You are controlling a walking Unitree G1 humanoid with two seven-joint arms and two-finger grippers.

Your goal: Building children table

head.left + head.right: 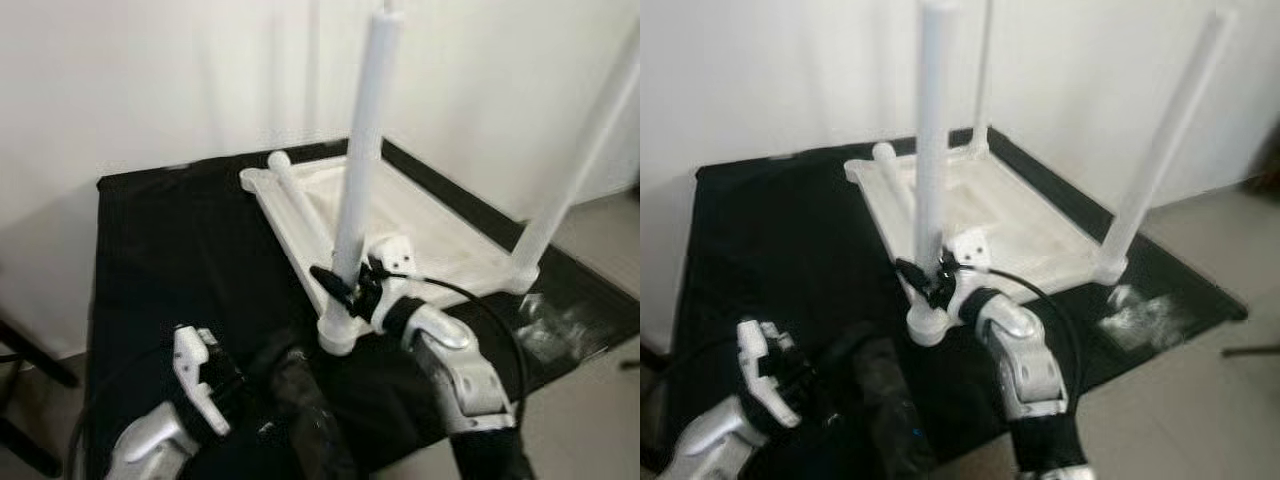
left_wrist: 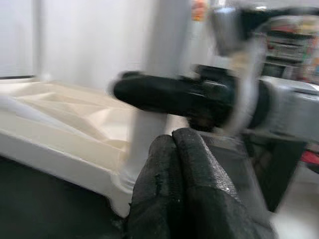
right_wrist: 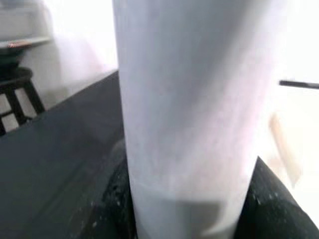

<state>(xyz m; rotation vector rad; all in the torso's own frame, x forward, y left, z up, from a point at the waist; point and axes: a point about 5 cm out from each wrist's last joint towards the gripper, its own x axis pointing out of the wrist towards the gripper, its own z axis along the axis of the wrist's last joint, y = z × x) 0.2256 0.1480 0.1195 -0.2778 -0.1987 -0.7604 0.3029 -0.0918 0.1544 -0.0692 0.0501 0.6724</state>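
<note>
We see the white plastic children's table top lying upside down on a black cloth spread over a raised work surface, close to a white wall. Three white tubular legs stand upright from its corners: the near leg at the corner closest to us, a second leg at the right corner, and a third leg at the far corner, seen against the wall. A fourth white tube lies flat along the left edge of the table top, its rounded end near the far left corner.

Our right gripper is at the near leg, low down, just above the socket where that leg meets the table top. Its black fingers sit on either side of the tube and press against it, so the claw is closed around the near leg. A black cable loops from the wrist back along the silver forearm.

Our left gripper is held low over the black cloth, near the same corner but apart from the table. Its two black fingers lie pressed together, gripping nothing.

A crumpled clear plastic wrapper rests on the cloth just beside the right corner of the table top.
</note>
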